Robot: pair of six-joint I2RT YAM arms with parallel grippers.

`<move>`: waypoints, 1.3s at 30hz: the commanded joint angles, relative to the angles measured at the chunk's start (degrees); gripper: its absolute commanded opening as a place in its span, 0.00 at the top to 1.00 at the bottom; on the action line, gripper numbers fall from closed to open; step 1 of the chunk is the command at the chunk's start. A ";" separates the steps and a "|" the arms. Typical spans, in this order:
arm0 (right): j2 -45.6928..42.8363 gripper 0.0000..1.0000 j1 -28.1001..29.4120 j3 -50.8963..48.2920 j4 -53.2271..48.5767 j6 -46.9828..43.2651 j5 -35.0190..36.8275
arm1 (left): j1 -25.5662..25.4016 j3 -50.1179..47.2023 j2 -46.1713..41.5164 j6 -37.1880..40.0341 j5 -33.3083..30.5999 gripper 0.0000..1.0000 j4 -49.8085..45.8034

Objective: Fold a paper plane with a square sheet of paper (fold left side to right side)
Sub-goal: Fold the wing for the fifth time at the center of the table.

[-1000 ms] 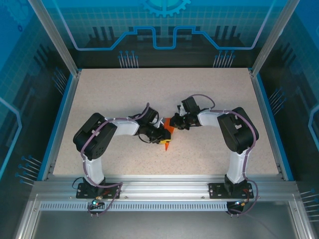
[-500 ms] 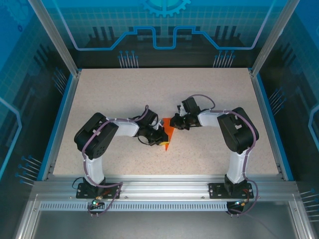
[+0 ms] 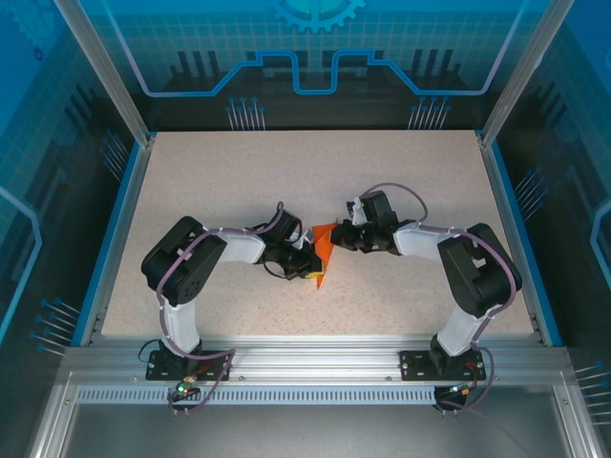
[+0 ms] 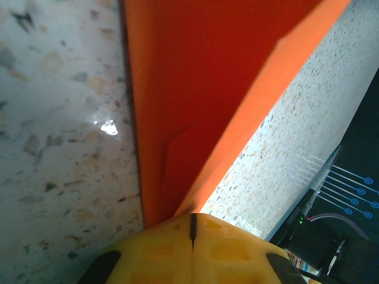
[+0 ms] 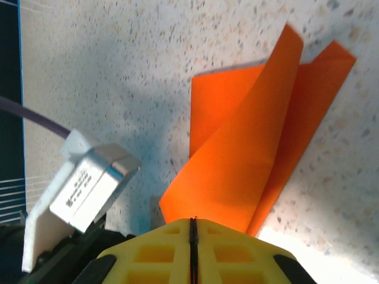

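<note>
**Asker:** Where is the orange paper, and what has hold of it?

**Describer:** The paper (image 3: 324, 250) lies between the two grippers, on a speckled table (image 3: 210, 172). It is partly folded, with one flap standing up off the surface. The left gripper (image 3: 314, 276) is clenched on the pointed end. In its wrist view the jaws meet with only a thin line between them, and the paper fans away just ahead of the tips. The right gripper (image 3: 337, 237) is also pressed closed. The paper's other end runs in under its tips, so I judge it is pinching that end.

**Asker:** Which step does this look like?

**Describer:** Probably the centre fold, with the right half being carried over onto the left. The raised flap is not yet flat, so I would call the fold about half made.

**Asker:** How should it be done well?

**Describer:** One gripper should act as the anchor, holding its end low against the table. The other should carry its flap over in an arc, not drag it across. The two edges need to line up ahead of the tips before anything is pressed. The paper is thin: pulling the grippers apart may tear it or slip it free, and pushing them together will likely buckle it. Once the edges match, pressing along the fold outward from the tips should set a clean crease.
</note>
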 commanded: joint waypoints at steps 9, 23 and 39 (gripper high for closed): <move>3.54 0.91 3.91 -0.40 2.21 -1.01 -3.59 | -0.49 -2.29 1.85 -0.83 -4.53 1.00 -6.45; 8.40 0.91 4.58 4.07 -3.42 -4.30 0.13 | -0.62 -1.90 1.73 -0.21 -4.77 1.00 -7.68; 12.62 0.91 0.42 10.88 -8.79 -8.99 1.65 | -0.58 -1.70 1.82 0.49 -5.11 1.00 -8.95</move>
